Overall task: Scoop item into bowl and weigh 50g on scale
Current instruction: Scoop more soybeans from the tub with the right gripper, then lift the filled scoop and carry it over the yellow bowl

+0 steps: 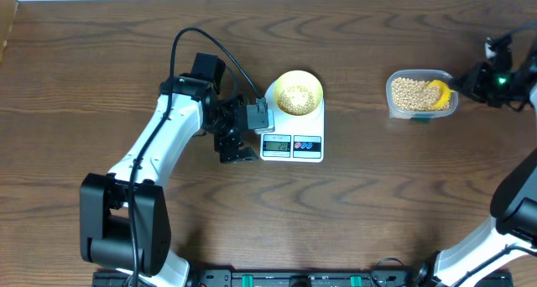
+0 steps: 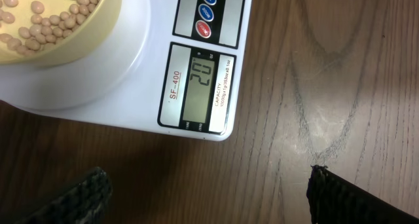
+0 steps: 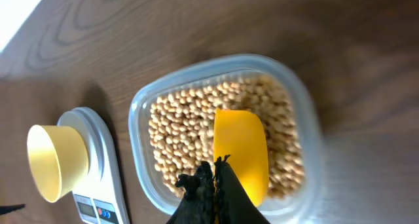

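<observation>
right gripper [image 3: 213, 188]: clamped on scoop [image 3: 241, 149] handle, scoop head in beans [image 3: 183, 126], container [image 3: 136, 109] near table [image 1: 377, 203] right edge | bowl [image 1: 298, 92]: part-filled, on scale [image 1: 292, 129], table centre, left of scoop, roughly along its long axis | left gripper [image 2: 207, 175]: jaws apart, empty, beside display | right arm is placed to do the carrying

A pale yellow bowl [image 2: 95, 29], partly filled with small tan beans [image 2: 49, 21], sits upright on the white scale [image 2: 131, 73]; its display [image 2: 201, 86] reads 20.
</observation>
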`<state>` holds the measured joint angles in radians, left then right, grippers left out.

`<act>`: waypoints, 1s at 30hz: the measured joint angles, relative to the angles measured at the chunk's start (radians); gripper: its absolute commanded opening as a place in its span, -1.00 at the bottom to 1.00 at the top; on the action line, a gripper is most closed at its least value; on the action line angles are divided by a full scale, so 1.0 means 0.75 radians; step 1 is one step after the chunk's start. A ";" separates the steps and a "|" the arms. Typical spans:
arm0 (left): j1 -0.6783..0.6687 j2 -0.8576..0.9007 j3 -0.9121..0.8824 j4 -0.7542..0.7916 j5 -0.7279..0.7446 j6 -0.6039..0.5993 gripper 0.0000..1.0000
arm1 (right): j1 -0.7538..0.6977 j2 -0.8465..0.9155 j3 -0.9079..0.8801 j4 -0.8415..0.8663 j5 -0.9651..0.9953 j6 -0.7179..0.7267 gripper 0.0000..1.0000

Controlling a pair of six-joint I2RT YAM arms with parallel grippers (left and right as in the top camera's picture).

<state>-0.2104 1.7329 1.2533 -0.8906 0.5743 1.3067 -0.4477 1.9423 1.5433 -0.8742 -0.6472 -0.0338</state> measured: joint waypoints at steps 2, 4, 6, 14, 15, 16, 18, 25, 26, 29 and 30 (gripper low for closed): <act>0.000 0.000 0.000 0.001 0.000 0.000 0.95 | -0.030 0.000 0.000 -0.002 -0.041 -0.001 -0.98; 0.000 0.000 0.000 0.001 0.000 0.000 0.95 | -0.053 0.000 0.000 -0.002 -0.102 -0.001 -0.98; 0.000 0.000 0.000 0.001 0.000 0.000 0.95 | -0.073 0.000 0.000 0.001 -0.179 -0.001 -0.98; 0.000 0.000 0.000 0.000 0.000 0.000 0.95 | -0.164 0.000 0.000 0.000 -0.371 -0.001 -0.98; 0.000 0.000 0.000 0.001 0.000 0.000 0.95 | -0.175 0.000 0.000 0.000 -0.380 0.000 -0.98; 0.000 0.000 0.000 0.001 0.000 0.000 0.95 | -0.187 0.000 0.000 0.000 -0.388 0.000 -0.98; 0.000 0.000 0.000 0.001 0.000 0.000 0.95 | -0.204 0.000 0.000 0.000 -0.403 -0.001 -0.98; 0.000 0.000 0.000 0.001 0.000 0.000 0.95 | -0.226 0.000 0.000 0.000 -0.483 0.000 -0.98; 0.000 0.000 0.000 0.000 0.000 0.000 0.95 | -0.226 0.000 0.000 0.000 -0.505 -0.001 -0.98; 0.000 0.000 0.000 0.001 0.000 0.000 0.95 | -0.226 0.000 0.000 0.001 -0.572 0.000 -0.98; 0.000 0.000 0.000 0.001 0.000 0.000 0.95 | -0.225 0.000 0.000 0.000 -0.597 0.000 -0.98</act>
<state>-0.2104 1.7329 1.2533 -0.8902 0.5743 1.3067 -0.6167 1.9423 1.5433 -0.8742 -1.0950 -0.0338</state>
